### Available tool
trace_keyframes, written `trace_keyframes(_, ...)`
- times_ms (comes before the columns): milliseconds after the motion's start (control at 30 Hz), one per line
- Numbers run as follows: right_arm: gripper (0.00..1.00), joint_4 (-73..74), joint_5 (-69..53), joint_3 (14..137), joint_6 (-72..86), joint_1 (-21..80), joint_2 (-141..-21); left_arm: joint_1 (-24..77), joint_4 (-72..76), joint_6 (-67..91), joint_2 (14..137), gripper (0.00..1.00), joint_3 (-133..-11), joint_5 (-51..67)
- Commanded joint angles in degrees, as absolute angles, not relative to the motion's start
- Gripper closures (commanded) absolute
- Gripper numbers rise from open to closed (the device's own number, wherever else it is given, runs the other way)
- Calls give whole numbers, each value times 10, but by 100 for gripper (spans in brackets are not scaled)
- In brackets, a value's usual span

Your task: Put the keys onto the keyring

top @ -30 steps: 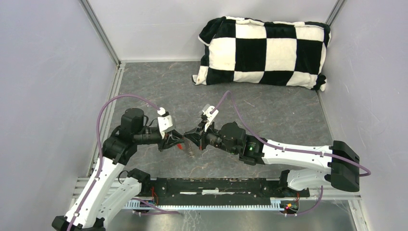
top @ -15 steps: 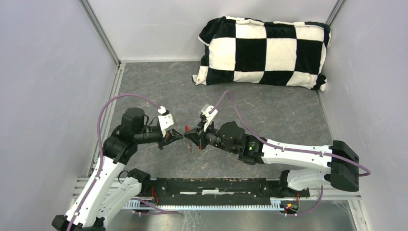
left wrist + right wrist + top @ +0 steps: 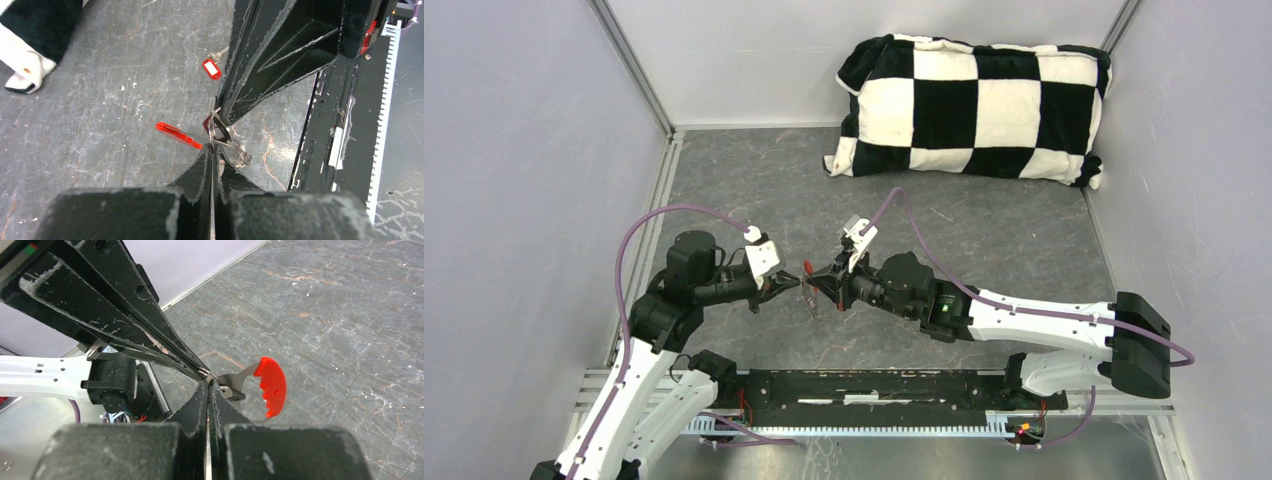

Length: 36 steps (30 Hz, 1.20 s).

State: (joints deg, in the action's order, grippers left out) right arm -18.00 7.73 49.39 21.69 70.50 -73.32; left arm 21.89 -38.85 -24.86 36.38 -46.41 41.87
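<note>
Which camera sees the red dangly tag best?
The right wrist view: the red fob faces the camera, large and sharp. The left wrist view shows only a thin slanted sliver; the top view, a tiny red speck.

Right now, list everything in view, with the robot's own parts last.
keyring: one, silver rings with a red oval fob, pinched between the two gripper tips
key: one, on a red tag with a white label, lying on the table beside the right gripper's finger
pillow: one, black and white checks, far right corner
table: one, grey marbled top
mounting rail: one, black, near edge between the arm bases
arms: two, white and black, meeting mid-table
left gripper: one, black, shut on the keyring
right gripper: one, black, shut on the keyring
</note>
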Motion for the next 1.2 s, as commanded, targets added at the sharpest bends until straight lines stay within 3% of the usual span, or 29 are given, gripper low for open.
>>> trace_keyframes(0, 100, -201, 81, 501, 233, 706, -715, 219, -354, -265, 344, 98, -459, 416)
trace_keyframes(267, 99, -195, 68, 491, 246, 696, -707, 219, -349, -282, 322, 98, -454, 434)
trace_keyframes(833, 70, -135, 26, 512, 210, 682, -691, 219, -369, -316, 309, 98, -463, 493)
trace_keyframes(1167, 46, -31, -118, 575, -30, 664, -657, 220, -416, -371, 320, 98, -480, 526)
